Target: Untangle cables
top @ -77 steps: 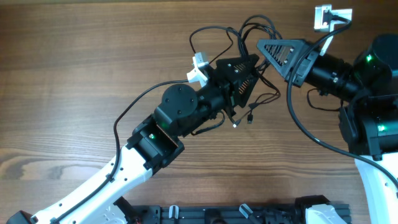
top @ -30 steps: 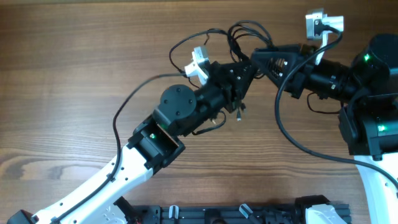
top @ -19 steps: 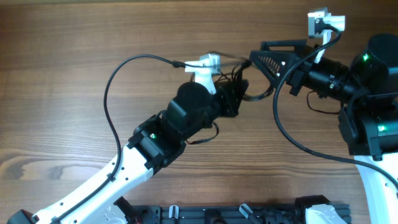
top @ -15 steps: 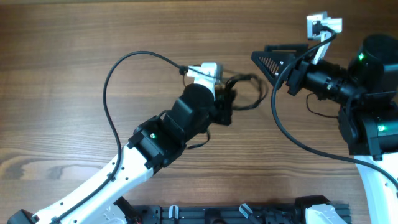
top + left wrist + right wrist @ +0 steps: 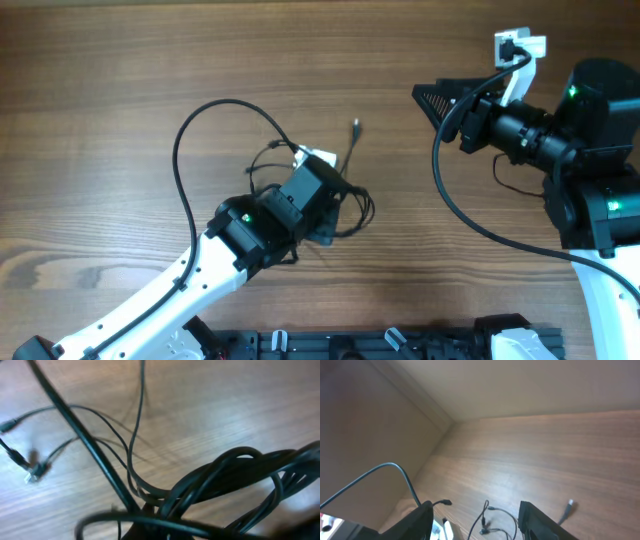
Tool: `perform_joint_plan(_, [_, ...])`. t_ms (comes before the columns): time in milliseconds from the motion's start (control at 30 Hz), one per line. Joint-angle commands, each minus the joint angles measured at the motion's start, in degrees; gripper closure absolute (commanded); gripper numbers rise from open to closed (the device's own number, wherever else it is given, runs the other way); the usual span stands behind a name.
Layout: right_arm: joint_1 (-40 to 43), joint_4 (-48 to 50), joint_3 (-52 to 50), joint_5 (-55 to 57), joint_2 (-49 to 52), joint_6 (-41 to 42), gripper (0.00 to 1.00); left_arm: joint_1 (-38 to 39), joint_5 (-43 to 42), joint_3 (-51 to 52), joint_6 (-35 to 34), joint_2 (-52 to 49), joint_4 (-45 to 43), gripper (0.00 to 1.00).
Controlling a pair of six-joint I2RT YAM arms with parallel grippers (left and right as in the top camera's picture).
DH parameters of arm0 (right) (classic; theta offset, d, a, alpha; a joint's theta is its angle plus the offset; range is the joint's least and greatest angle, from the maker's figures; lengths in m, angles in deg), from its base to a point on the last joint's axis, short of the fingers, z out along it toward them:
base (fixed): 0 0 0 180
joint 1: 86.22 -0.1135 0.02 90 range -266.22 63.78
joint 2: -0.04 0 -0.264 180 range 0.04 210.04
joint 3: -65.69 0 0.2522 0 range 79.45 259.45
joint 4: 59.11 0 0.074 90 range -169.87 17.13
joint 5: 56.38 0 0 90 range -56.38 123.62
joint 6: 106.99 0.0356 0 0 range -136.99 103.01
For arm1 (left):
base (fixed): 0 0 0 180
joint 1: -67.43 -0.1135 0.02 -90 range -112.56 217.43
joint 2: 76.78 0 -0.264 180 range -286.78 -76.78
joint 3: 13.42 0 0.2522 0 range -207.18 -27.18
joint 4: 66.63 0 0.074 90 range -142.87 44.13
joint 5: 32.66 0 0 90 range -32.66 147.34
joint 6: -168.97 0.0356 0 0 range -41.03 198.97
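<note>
At the right of the overhead view, the right pincer (image 5: 418,93) points toward the left of the frame and grips nothing. In its own wrist view its two dark fingers (image 5: 422,521) stand spread at the lower corners, with wood and a few thin strands showing between them. It is well apart from the cables (image 5: 358,205), which hang in a loose tangle from the left pincer above the tabletop (image 5: 120,80) just below the middle of the overhead frame. Part of that tangle sits under the wrist of the left arm (image 5: 298,195), which reaches in from the lower left. The left pincer is beneath this wrist, and it is shut, pinching the cords. In the left wrist view the bundle fills the lower right as blurred, overlapping black loops. Thinner strands run from it to the upper left and end in small connectors near the left edge. One strand climbs from the tangle to a small plug (image 5: 356,127) standing out alone against the wood above it. The left arm's thicker wiring (image 5: 195,125) arcs over the tabletop to the upper left of the bundle.
</note>
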Motion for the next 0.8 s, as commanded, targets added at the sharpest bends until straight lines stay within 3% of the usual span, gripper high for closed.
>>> perform_joint_plan(0, [-0.24,-2.19,0.26,1.14,0.0,-4.92,0.43,-0.9,-7.41,-0.59,-3.56,0.37,1.97,0.96])
perform_joint_plan(233, [-0.28,-11.54,0.26,1.46,0.0,-20.33,0.19,-10.36,-19.52,-4.63,-7.58,0.37,11.3,0.96])
perform_joint_plan(367, [-0.31,-14.69,0.26,-2.03,0.02,-27.85,0.01,-14.51,-26.08,-6.93,-7.58,0.35,11.52,0.96])
perform_joint_plan(600, [-0.35,-16.94,0.26,-5.25,2.97,-32.44,0.01,-15.37,-34.67,-8.96,-9.9,0.33,1.53,0.96])
perform_joint_plan(767, [-3.41,-18.58,0.26,-9.97,6.01,-39.21,0.0,-15.37,-34.93,-8.96,-11.98,-0.96,-4.61,0.96])
